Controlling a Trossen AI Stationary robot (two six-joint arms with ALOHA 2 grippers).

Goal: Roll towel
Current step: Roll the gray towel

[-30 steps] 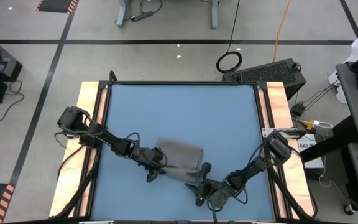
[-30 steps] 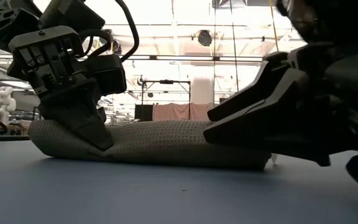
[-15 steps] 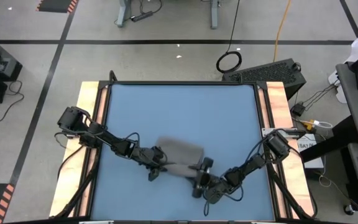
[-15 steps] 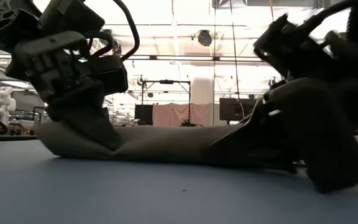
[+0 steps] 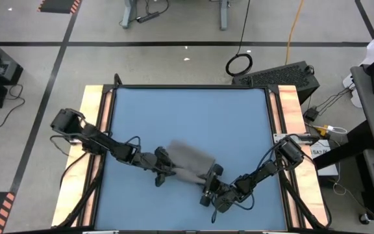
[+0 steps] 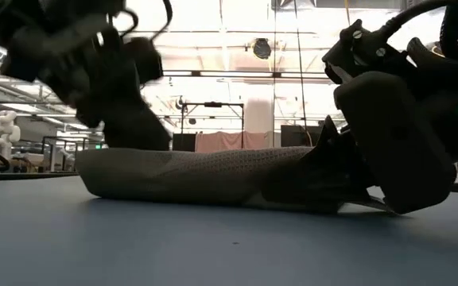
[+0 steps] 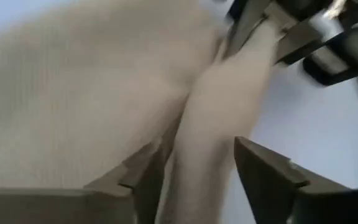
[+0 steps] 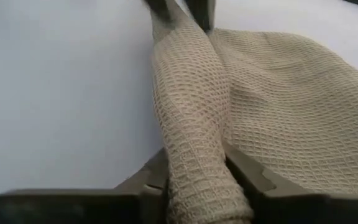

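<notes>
One towel (image 5: 188, 159), half rolled: right gripper (image 5: 208, 184) fingers pinching its roll, left gripper (image 5: 162, 170) fingers spread.

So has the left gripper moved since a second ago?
Yes. In the high view the left gripper barely shifted on the towel, but its arm swung toward the table's left edge.

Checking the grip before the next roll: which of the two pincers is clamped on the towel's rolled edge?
The right pincer: its fingers press the towel roll on both sides. The left pincer stands spread around the roll, with gaps.
</notes>
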